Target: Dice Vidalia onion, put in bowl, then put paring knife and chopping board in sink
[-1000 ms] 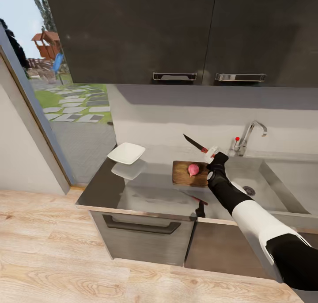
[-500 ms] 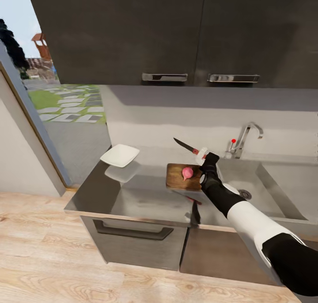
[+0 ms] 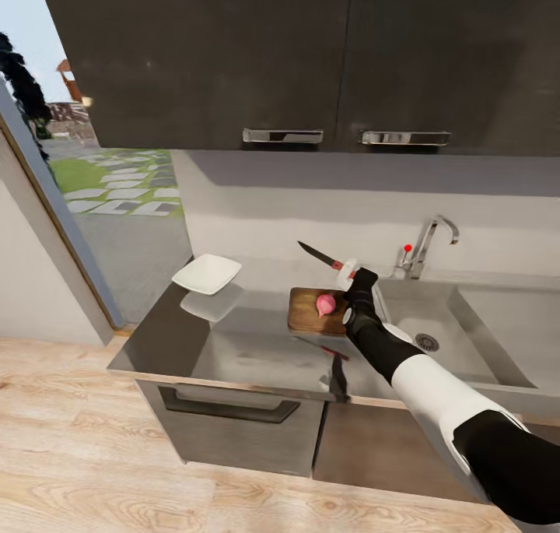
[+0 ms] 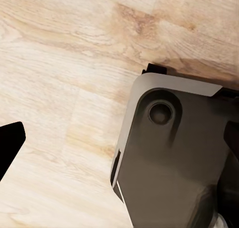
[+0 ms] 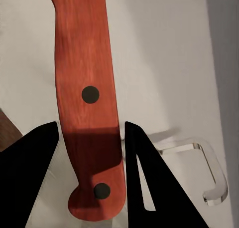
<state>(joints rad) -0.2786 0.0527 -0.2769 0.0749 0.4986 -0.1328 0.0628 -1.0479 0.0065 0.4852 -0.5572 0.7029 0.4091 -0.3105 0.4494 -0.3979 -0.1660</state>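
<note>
In the head view, just right of frame centre, the right tool [image 3: 348, 275] is clamped on the reddish handle of the paring knife [image 3: 317, 255]; the right wrist view confirms both fingers [image 5: 30, 178] flanking that handle. The blade's long axis runs from the tool up and left across the frame. The Vidalia onion [image 3: 325, 305] rests on the chopping board [image 3: 305, 315] on the table [image 3: 233, 346], below the raised blade and just lower left of the tool. The coming cut therefore calls for the blade to tip down toward the onion, and the right arm is the nearer one; the left tool's state cannot be told.

Two chrome cabinet handles [image 3: 282, 136] sit side by side below the dark doors; a glass door [image 3: 54, 198] at the left looks onto a paved garden path [image 3: 124, 194]
</note>
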